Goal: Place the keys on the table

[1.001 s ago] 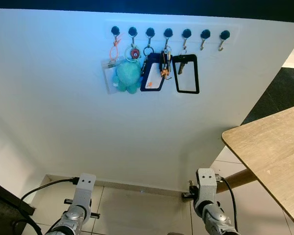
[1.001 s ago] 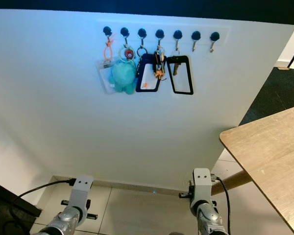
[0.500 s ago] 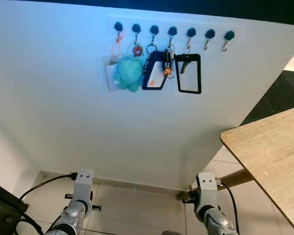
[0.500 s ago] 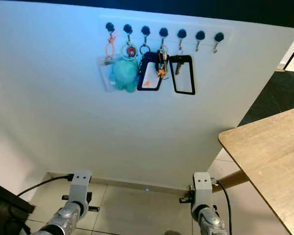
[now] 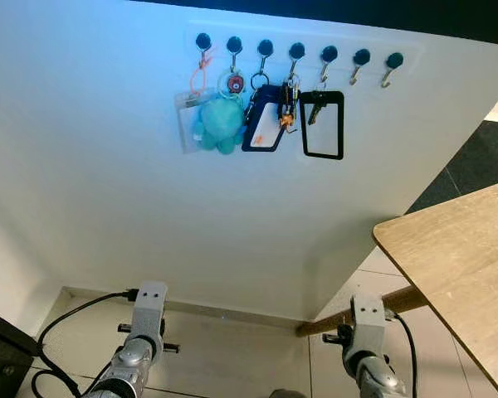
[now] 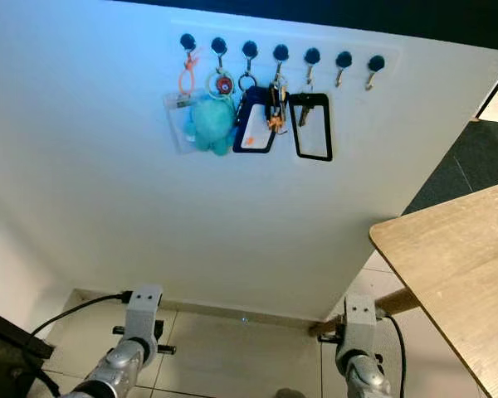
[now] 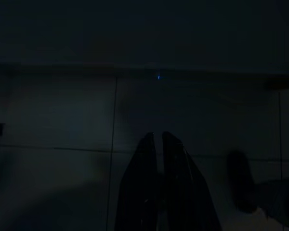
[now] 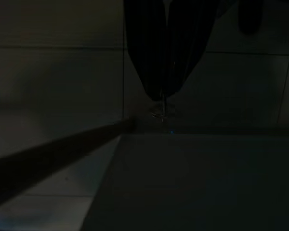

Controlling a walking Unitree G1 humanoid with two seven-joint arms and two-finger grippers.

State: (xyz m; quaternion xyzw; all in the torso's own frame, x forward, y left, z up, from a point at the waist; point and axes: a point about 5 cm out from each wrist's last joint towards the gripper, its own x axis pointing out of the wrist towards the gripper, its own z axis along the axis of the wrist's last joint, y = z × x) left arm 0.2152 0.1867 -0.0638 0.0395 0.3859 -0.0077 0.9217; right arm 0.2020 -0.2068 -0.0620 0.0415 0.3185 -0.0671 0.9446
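White wall [image 5: 108, 166] | metal keys [image 5: 285, 106] hooked | wooden table [image 5: 456, 249]

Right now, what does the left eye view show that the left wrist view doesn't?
Left eye view: the hook rail on the white wall, with the keys hanging beside a teal plush and card holders, the table to the right, and the left arm and right arm hanging low.
Left wrist view: very dark, with the left gripper close up, its fingers slightly apart and holding nothing.
Shared: the tiled floor meeting the foot of the wall.
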